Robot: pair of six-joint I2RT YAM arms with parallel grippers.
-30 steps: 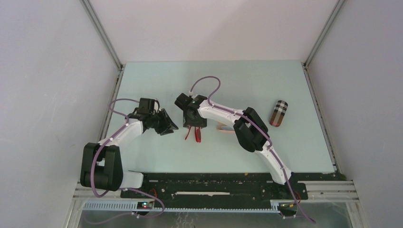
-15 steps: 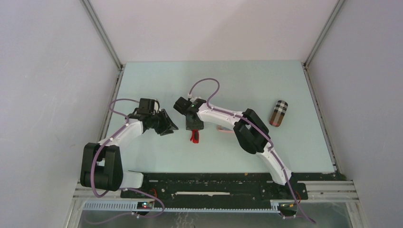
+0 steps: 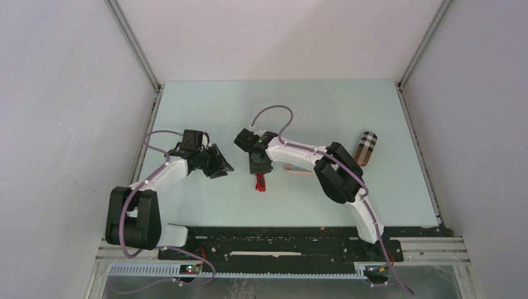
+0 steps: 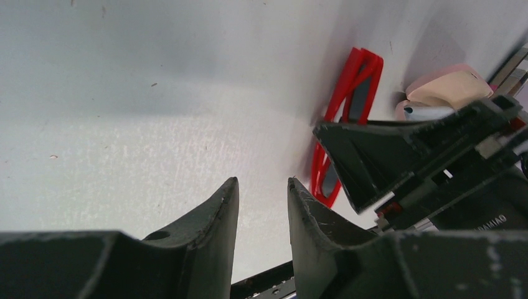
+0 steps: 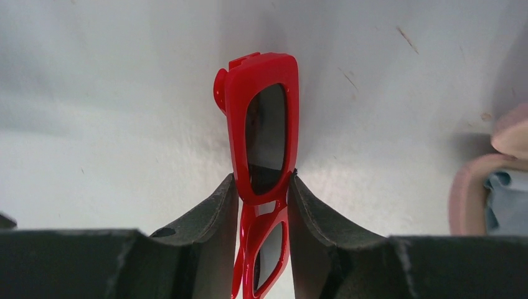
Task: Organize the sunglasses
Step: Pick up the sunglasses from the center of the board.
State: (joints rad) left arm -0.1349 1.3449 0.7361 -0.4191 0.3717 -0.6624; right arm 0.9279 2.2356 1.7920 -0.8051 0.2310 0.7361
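Observation:
Red sunglasses (image 3: 261, 182) lie folded on the pale table, near its middle. My right gripper (image 3: 259, 171) points down over them. In the right wrist view its two fingertips press against both sides of the red frame (image 5: 264, 124) at the bridge, so this gripper (image 5: 261, 179) is shut on it. My left gripper (image 3: 224, 167) hovers just left of the glasses. Its fingers (image 4: 227, 193) stand a small gap apart with only table between them. From the left wrist view the red sunglasses (image 4: 348, 93) show beyond the right gripper's black finger.
A pink case (image 3: 297, 168) lies open just right of the glasses, under the right arm, with a pale blue cloth (image 5: 507, 199) in it. A plaid case (image 3: 365, 148) lies farther right. White walls close in the table's sides and back.
The right gripper's fingers have closed in on the red sunglasses, and hand and glasses have shifted slightly right. The left arm has stayed put.

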